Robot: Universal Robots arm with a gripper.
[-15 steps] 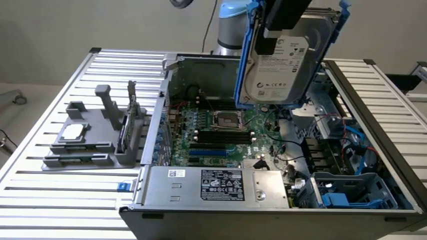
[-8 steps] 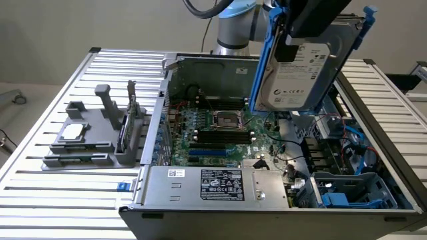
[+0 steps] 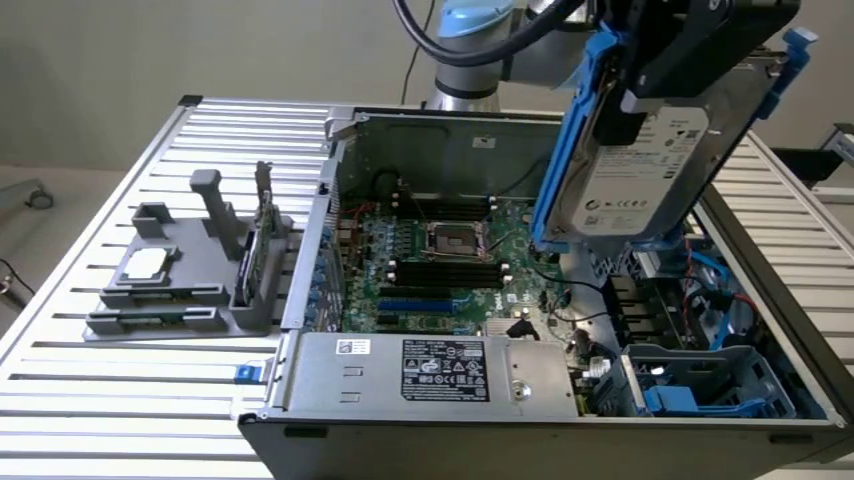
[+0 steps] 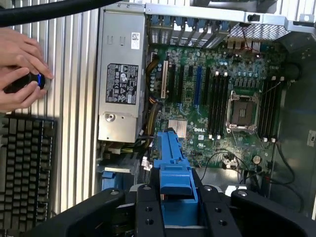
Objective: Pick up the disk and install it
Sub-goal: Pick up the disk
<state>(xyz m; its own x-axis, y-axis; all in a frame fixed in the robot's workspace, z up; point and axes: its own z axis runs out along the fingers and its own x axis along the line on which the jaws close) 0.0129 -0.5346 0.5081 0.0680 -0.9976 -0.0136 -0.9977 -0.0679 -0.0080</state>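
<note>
The disk (image 3: 638,175), silver with a white label and framed in its blue carrier, is hanging tilted, nearly on edge, in the air over the open computer case (image 3: 441,125), above the side at the exterior view's right. The black gripper (image 3: 667,70) is clamping it from above, jaws closed on the carrier's two faces. Below, the motherboard (image 3: 441,260) is lying exposed beside the power supply (image 3: 441,370), and blue caddies (image 3: 707,385) are sitting in the drive bay. In the wrist view, a person's hands (image 4: 19,69) are holding a small black device next to a keyboard (image 4: 24,168).
</note>
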